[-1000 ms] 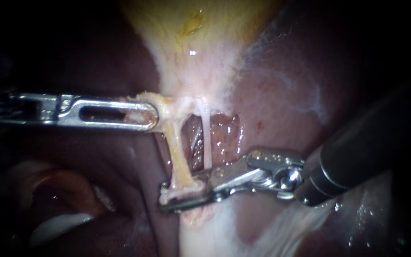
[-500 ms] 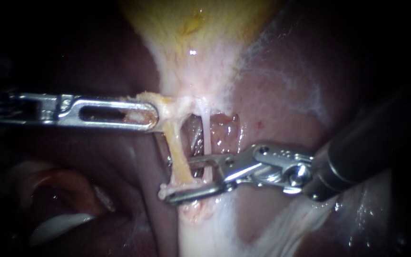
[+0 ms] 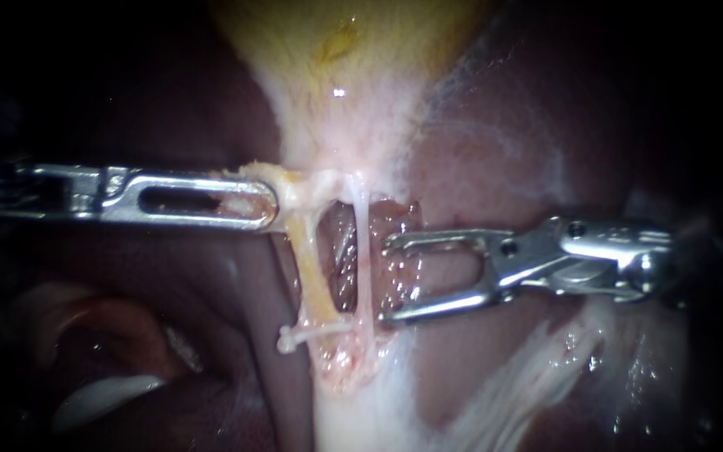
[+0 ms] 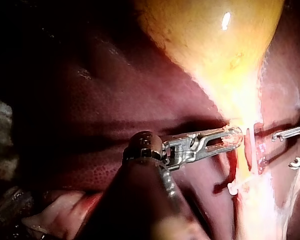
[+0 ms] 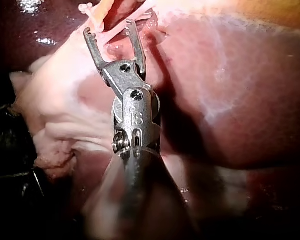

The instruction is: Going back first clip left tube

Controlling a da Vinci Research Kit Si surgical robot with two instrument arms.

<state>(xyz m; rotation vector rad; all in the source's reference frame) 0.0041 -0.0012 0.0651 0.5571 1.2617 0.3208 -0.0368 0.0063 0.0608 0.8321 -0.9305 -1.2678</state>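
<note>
The yellow gallbladder (image 3: 353,50) narrows downward into two tubes. The left tube (image 3: 315,285) is yellowish, and a pale clip (image 3: 307,332) sits across its lower end. The right tube (image 3: 363,251) is thin and white. My left instrument (image 3: 263,205) holds pale tissue at the gallbladder's neck, jaws shut on it, as the left wrist view (image 4: 231,140) also shows. My right instrument (image 3: 388,280) is just right of the two tubes, its jaws open and empty. In the right wrist view, its own jaws (image 5: 109,29) gape toward the tubes.
Dark red liver (image 3: 504,167) surrounds the tubes on both sides. White fatty strands (image 3: 495,393) run below the right instrument. A raw pink window (image 3: 340,251) lies between the two tubes.
My right instrument let go of the left tube's lower end and drew back to the right with its jaws opened wide. The clip stays on the tube. The left instrument has not moved.
</note>
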